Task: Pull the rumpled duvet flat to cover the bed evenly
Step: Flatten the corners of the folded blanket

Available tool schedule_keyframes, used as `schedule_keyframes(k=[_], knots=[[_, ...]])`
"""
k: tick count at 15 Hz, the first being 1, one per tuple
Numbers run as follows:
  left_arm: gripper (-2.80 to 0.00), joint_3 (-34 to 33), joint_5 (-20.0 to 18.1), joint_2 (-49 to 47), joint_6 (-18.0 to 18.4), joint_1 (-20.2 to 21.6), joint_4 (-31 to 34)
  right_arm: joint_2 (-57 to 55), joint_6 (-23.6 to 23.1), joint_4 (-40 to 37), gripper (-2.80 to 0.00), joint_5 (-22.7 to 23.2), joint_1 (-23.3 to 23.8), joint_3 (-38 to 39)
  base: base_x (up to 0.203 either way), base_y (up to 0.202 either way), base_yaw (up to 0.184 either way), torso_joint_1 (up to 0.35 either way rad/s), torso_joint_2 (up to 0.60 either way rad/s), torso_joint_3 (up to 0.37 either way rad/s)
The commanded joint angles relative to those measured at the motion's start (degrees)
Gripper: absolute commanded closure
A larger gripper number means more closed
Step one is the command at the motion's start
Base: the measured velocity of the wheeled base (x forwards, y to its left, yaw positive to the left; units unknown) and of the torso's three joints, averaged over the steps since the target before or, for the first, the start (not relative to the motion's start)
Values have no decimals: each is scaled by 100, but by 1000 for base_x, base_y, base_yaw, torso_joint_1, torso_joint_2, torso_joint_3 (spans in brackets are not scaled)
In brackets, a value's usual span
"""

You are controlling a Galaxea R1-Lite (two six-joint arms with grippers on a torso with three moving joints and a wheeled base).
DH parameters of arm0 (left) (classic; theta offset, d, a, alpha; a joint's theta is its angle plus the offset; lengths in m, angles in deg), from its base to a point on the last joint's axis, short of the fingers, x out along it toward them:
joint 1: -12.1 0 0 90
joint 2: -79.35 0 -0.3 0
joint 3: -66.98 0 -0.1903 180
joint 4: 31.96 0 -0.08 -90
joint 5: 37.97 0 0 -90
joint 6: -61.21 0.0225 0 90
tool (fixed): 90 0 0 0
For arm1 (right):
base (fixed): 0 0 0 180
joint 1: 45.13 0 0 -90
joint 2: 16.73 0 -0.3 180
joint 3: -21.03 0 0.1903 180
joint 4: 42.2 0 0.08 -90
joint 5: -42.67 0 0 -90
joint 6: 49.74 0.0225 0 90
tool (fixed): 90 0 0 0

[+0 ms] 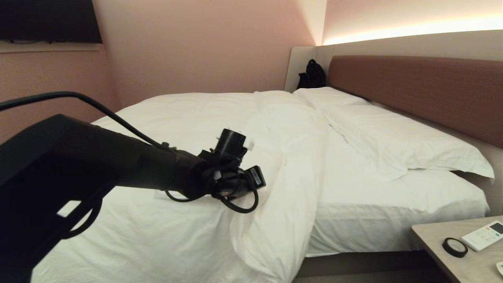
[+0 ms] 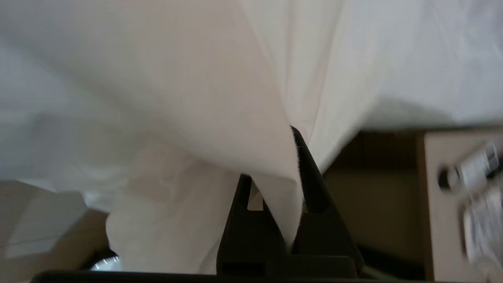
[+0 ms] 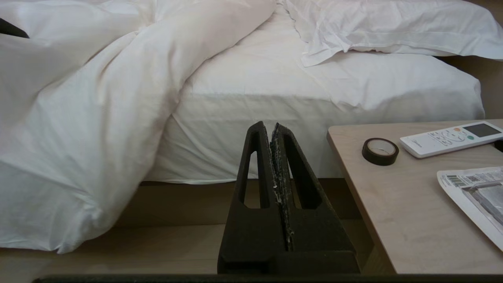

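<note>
With its black wedge-shaped fingers pinched tight on a fold of cloth, the left gripper (image 2: 275, 188) holds the thick, creased white cotton duvet (image 1: 188, 129) near the bed's near side, so the step in hand looks like the grasp-and-pull itself. That duvet lies bunched over the far and left part of the wide low bed (image 1: 393, 204), one flap hanging down over the mattress edge toward the floor, while the taut white sheet beside the flat white pillows (image 1: 393, 141) is bare. The next move, as I judge it, calls for drawing the held fold toward the brown padded headboard (image 1: 424, 90) and the uncovered strip, keeping the pinch firm so the slack cloth does not slip out. The right gripper (image 3: 273, 129) hangs empty and clamped together low beside the bed. Just beside it stands a pale wooden bedside table (image 3: 393, 204) carrying a black tape roll (image 3: 380, 151), a white remote control (image 3: 452, 138) and a printed paper; a wide sweep could catch it.
</note>
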Motion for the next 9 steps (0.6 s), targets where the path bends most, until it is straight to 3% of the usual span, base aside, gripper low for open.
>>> schedule_keyframes(k=[1, 7, 9], knots=[[0, -402, -42, 646, -88, -439, -7, -8, 3, 2, 0, 1, -2, 0, 0, 0, 0, 0, 0, 0], [0, -587, -549, 976, -115, -742, 9, -8, 3, 2, 0, 1, -2, 0, 0, 0, 0, 0, 0, 0], [0, -626, -556, 1016, -106, -853, 2, -8, -5, 2, 0, 1, -2, 0, 0, 0, 0, 0, 0, 0]])
